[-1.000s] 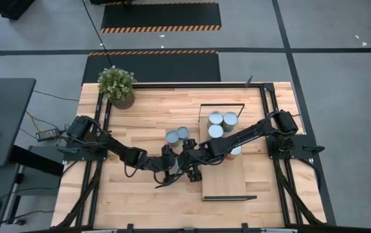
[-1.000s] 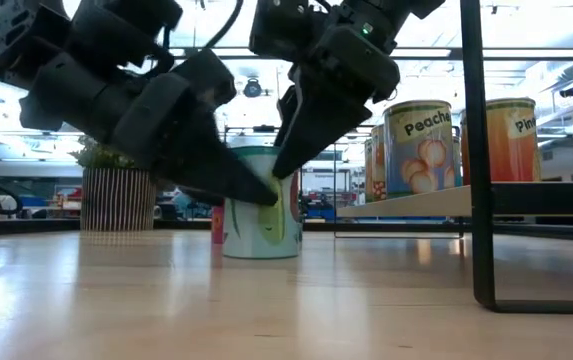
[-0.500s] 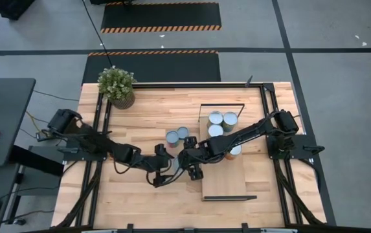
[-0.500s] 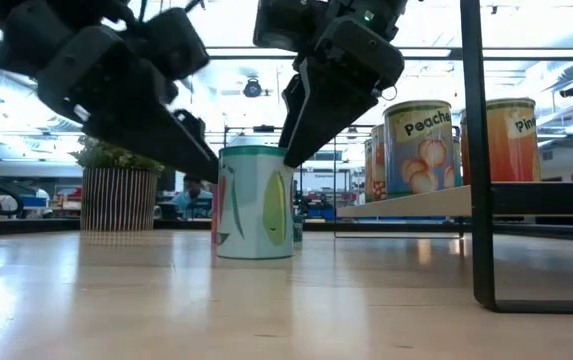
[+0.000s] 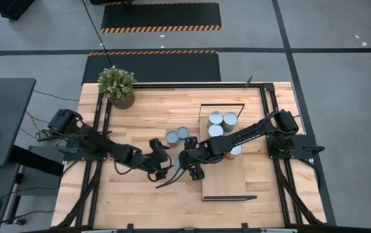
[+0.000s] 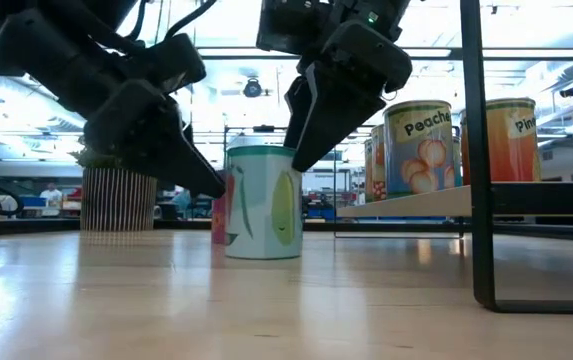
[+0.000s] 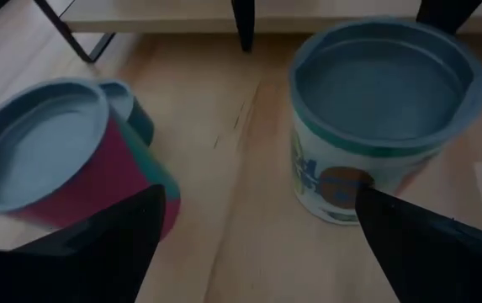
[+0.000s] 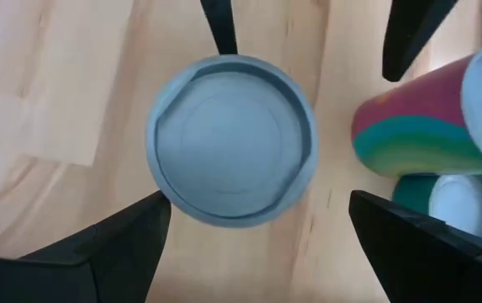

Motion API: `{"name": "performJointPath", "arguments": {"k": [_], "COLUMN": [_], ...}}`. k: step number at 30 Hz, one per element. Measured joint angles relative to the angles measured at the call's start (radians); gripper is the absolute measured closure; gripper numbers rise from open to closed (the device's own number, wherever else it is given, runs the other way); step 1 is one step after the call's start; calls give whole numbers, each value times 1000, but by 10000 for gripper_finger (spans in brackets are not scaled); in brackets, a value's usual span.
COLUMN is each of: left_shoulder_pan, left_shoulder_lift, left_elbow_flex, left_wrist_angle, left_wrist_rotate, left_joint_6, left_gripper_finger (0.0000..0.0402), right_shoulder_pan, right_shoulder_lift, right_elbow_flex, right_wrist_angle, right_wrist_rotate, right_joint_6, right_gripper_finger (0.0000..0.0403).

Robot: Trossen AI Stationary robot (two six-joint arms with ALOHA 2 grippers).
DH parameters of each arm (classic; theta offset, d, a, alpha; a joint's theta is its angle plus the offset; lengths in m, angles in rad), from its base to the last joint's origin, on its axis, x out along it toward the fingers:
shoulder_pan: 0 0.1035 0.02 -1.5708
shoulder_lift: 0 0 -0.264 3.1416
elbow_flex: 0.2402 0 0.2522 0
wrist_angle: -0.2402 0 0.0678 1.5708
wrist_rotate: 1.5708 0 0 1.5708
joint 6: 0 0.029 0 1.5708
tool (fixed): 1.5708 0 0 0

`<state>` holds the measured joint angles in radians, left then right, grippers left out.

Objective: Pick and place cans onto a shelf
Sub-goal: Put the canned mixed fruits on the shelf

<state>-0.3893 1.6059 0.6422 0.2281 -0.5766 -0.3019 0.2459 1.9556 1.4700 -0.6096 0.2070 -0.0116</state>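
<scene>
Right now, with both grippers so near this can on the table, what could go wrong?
1. The right gripper hangs open beside the green-and-white can, so a finger could knock its rim.
2. The left gripper, also open, is close beside that can; the two grippers may collide.
3. The red can stands just behind, so a wide finger may knock it.

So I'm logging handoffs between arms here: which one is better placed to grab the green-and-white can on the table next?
The right. Its gripper hangs open close to the can, fingers not yet around it, beside the shelf. The left gripper, also open, sits off to the can's side.
</scene>
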Motion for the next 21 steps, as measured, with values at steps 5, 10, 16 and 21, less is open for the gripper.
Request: {"name": "performJointPath", "arguments": {"k": [5, 10, 16, 21], "left_shoulder_pan": [0, 0, 7, 6], "left_shoulder_lift": [52, 109, 144, 141], "left_elbow_flex": [0, 0, 0, 0], "left_wrist_angle": [107, 214, 320, 328], "left_wrist_rotate": [-1, -7, -14, -11], "left_joint_6": [-1, -1, 1, 7], "left_gripper_finger": [6, 6, 6, 6], "right_shoulder_pan": [0, 3, 4, 3], "right_shoulder_lift": [5, 6, 6, 7], "right_elbow_flex": [0, -12, -17, -19], "right_wrist_angle": [-2, 0, 7, -2], "right_wrist_rotate": [-60, -69, -74, -74], "right_joint_6": [9, 34, 35, 34], "right_gripper_finger": [29, 29, 29, 44]}}
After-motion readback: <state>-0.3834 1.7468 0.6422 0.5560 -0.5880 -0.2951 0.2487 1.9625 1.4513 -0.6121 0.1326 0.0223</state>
